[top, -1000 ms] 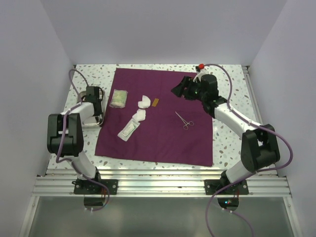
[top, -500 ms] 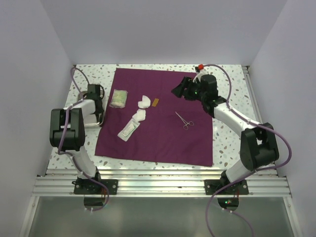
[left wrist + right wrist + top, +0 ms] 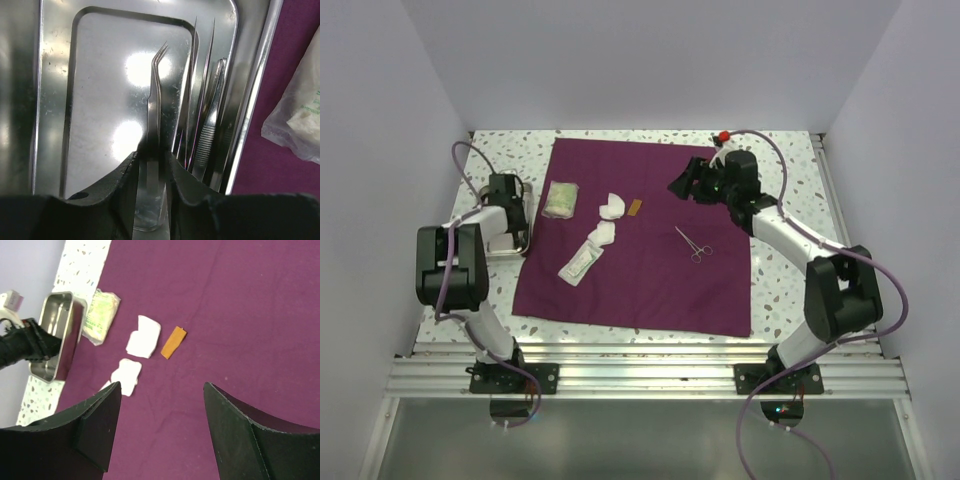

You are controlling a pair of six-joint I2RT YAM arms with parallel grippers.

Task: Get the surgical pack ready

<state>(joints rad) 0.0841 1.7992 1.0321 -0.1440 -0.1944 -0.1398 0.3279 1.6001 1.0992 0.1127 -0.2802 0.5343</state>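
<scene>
The plum-purple cloth (image 3: 640, 235) lies spread flat on the table. On it are a green-white packet (image 3: 561, 198), two white gauze pieces (image 3: 611, 207), an orange strip (image 3: 635, 207), a long clear packet (image 3: 580, 261) and steel scissors-type forceps (image 3: 692, 244). The steel tray (image 3: 523, 215) sits left of the cloth. My left gripper (image 3: 151, 165) is inside the tray (image 3: 55, 100), slightly open around curved tweezers (image 3: 155, 95); more straight tweezers (image 3: 207, 130) lie at its right wall. My right gripper (image 3: 160, 415) is open, hovering above the cloth's far right part (image 3: 225, 315).
White walls enclose the speckled table (image 3: 785, 280) on three sides. A metal rail (image 3: 650, 365) runs along the near edge. The right wrist view shows the tray (image 3: 57, 335), packet (image 3: 100, 315), gauze (image 3: 144, 336) and orange strip (image 3: 173, 342).
The left arm has shifted slightly at the tray, its elbow moving a little. The right arm has barely moved. Items on the cloth are unchanged.
</scene>
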